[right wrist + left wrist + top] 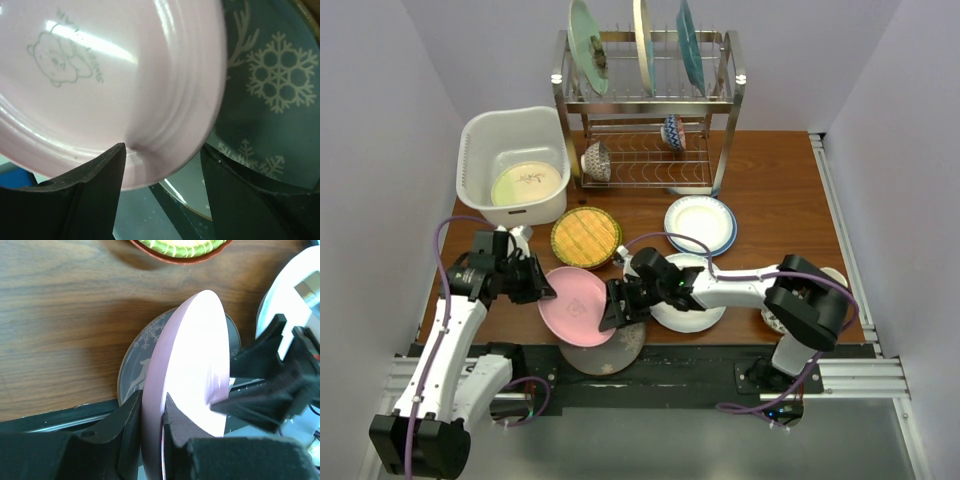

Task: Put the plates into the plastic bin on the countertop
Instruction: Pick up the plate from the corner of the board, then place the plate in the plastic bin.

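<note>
My left gripper (538,286) is shut on the left rim of the pink plate (578,306) and holds it tilted above the countertop (770,190). The left wrist view shows its jaws (152,410) clamped on the pink rim (195,365). My right gripper (617,306) is open at the plate's right edge. In the right wrist view the pink rim (100,75) lies between its spread fingers (162,155). The grey deer plate (612,352) lies underneath; it also shows in the wrist views (140,360) (270,85). The white plastic bin (480,135) at back left holds a lime-rimmed plate (527,183).
A woven yellow plate (586,237) lies behind the pink one. A white blue-rimmed plate (700,224) and a white plate (692,312) under my right arm lie to the right. The wire dish rack (645,100) at the back holds upright plates and two bowls.
</note>
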You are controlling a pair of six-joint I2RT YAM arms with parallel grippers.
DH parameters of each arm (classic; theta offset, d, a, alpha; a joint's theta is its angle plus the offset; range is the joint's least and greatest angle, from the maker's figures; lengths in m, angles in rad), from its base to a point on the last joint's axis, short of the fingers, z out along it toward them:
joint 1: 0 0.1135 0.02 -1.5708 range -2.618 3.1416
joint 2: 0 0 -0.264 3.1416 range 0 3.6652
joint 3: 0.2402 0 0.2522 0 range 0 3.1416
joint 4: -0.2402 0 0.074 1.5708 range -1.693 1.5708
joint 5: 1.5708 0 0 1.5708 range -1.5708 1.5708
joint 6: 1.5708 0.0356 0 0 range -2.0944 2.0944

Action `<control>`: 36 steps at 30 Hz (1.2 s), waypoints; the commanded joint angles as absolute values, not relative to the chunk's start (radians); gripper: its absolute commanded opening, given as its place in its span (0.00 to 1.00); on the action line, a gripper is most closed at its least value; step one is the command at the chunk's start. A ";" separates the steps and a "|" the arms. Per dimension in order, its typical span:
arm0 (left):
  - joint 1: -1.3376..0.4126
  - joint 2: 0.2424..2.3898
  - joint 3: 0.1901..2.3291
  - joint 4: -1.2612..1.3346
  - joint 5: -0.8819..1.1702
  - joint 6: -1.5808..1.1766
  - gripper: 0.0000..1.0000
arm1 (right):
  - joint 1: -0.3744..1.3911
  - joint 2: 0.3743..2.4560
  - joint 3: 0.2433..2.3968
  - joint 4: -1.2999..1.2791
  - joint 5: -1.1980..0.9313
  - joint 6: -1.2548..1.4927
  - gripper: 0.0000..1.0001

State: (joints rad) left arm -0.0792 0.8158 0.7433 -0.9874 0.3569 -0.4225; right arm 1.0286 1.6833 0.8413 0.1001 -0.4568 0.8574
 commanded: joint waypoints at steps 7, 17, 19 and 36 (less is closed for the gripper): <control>-0.083 0.808 0.801 -1.002 0.339 -0.402 0.00 | 1.037 1.442 0.784 0.163 -0.359 0.854 0.77; -0.083 0.827 0.844 -1.000 0.337 -0.408 0.00 | 1.037 1.214 0.730 0.127 -0.255 0.844 0.78; -0.083 0.834 0.868 -1.002 0.339 -0.408 0.00 | 1.038 1.171 0.718 0.118 -0.242 0.850 0.78; -0.083 1.002 1.077 -0.916 0.317 -0.417 0.00 | 1.038 1.085 0.615 0.086 -0.241 0.877 0.78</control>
